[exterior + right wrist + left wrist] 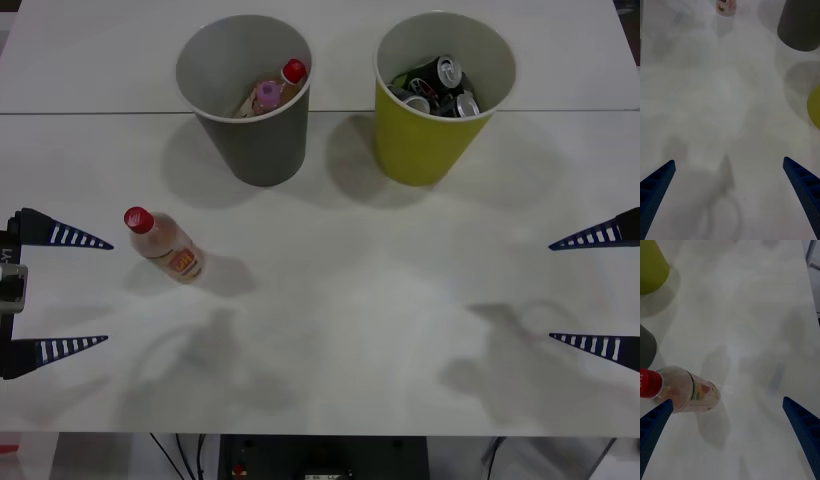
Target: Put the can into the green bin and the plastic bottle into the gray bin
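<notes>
The plastic bottle (pixel 165 246), with its red cap and yellow-and-red label, stands upright on the white table, left of centre. My left gripper (pixel 107 291) stands open just left of it, nothing between its fingers; in the left wrist view the bottle (pixel 688 390) stands close to one finger of that gripper (pixel 727 399). The gray bin (pixel 250 140) stands at the back left, the green bin (pixel 425 140) at the back right with dark cans (pixel 447 72) inside. At the right edge my right gripper (pixel 550 291) is open and empty.
Inside the gray bin lie a pink-capped bottle (pixel 267 95) and a red-capped bottle (pixel 293 71). The right wrist view looks across bare table toward the plastic bottle (pixel 726 6), the gray bin (pixel 799 26) and the green bin (pixel 814 107). The table's front edge runs below both grippers.
</notes>
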